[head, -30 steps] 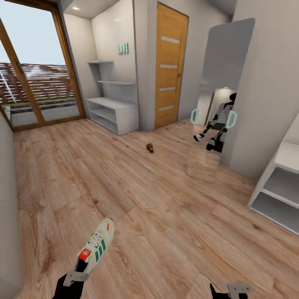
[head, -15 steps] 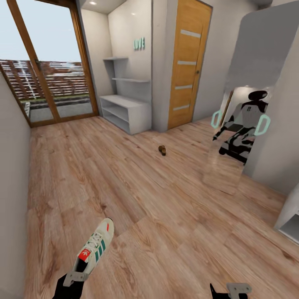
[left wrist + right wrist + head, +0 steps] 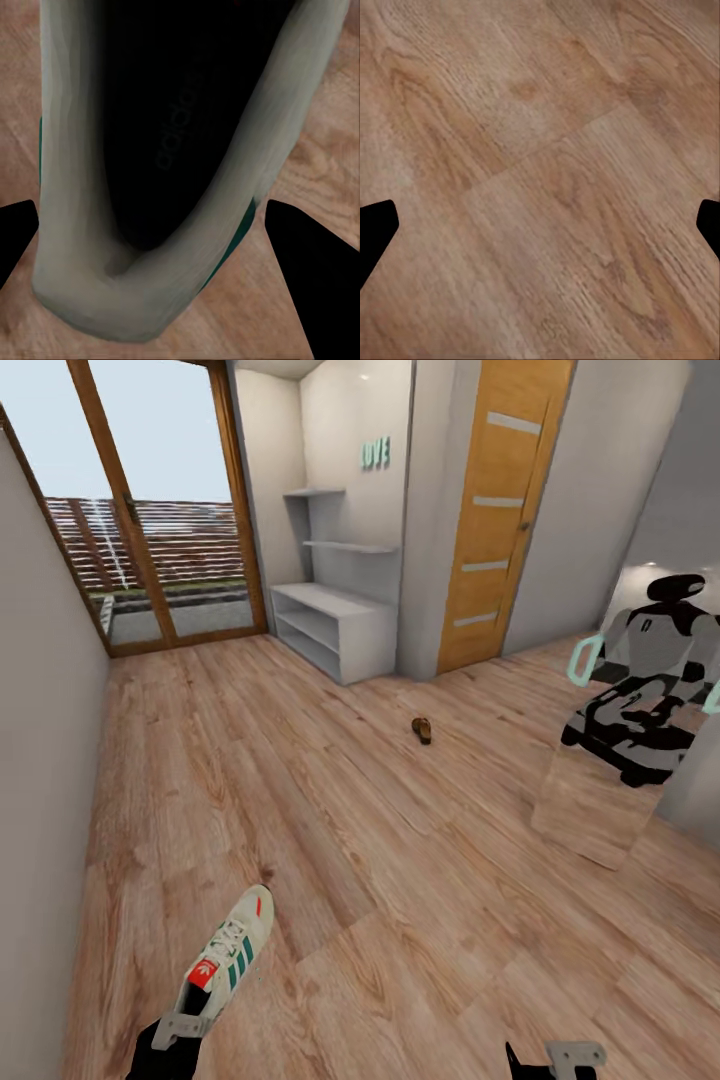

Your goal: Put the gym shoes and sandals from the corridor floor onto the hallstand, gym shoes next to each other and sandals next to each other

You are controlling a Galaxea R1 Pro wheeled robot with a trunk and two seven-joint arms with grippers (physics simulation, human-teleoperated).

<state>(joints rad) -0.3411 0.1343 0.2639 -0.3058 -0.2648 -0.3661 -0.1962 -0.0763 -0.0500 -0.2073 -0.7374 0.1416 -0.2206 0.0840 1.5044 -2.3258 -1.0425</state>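
Observation:
A white gym shoe (image 3: pixel 230 955) with green stripes and a red tongue tab hangs above the corridor floor (image 3: pixel 420 900), toe pointing away, with my left gripper (image 3: pixel 178 1028) shut on its heel. The left wrist view looks down into the shoe's dark opening (image 3: pixel 172 150), its heel between the two black fingers. My right gripper (image 3: pixel 560 1055) is open and empty over bare planks (image 3: pixel 540 187). One brown sandal (image 3: pixel 422 730) lies on the floor ahead. The pale grey hallstand (image 3: pixel 340 622) stands against the far wall, its bench top and low shelves bare.
A glass balcony door (image 3: pixel 160 540) closes the far left end. An orange wooden door (image 3: pixel 505 520) stands right of the hallstand. A wall mirror (image 3: pixel 640 690) on the right reflects the robot. A grey wall (image 3: pixel 40 780) runs close along the left.
The whole view has swung, so the hallstand, sandal and mirror drift rightward and a white shelf unit at the right leaves the picture. The gym shoe stays in my left gripper.

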